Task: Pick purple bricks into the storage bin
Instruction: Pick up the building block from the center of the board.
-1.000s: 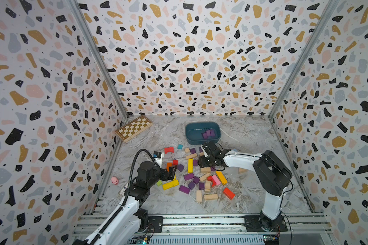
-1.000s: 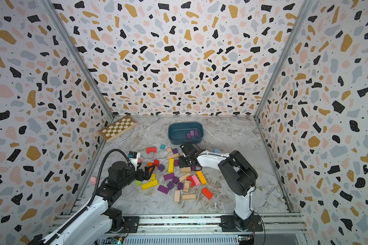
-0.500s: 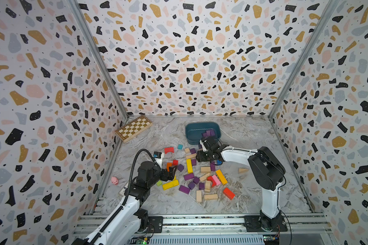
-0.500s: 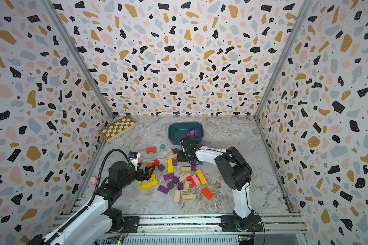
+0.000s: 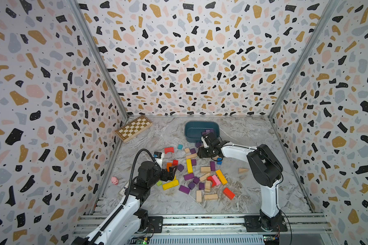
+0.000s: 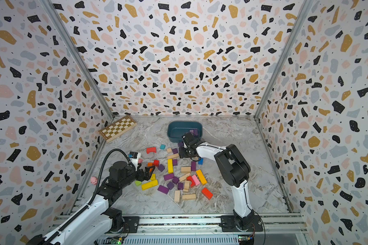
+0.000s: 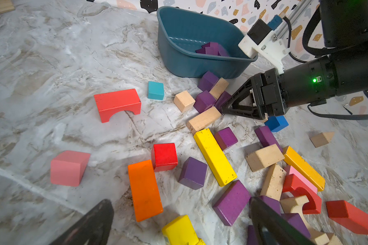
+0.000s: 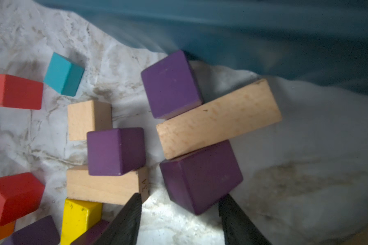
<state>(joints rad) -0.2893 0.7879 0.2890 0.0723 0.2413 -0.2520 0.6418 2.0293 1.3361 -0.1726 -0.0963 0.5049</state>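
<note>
The right tool [image 8: 180,203] sits low over the worktop [image 8: 306,169], jaws part-spread and pinching nothing. It seems placed to bracket the purple brick [image 8: 200,176], whose near corner lies between its tips. That brick touches a wood bar [image 8: 219,118] just beside the bin [image 8: 263,31]. One of its sides seems to run along the bar, across the jaws. More purple bricks [image 7: 211,48] lie in the bin. The left tool [image 7: 183,220] hangs spread wide above an orange block [image 7: 145,191], probably keeping clear.
</note>
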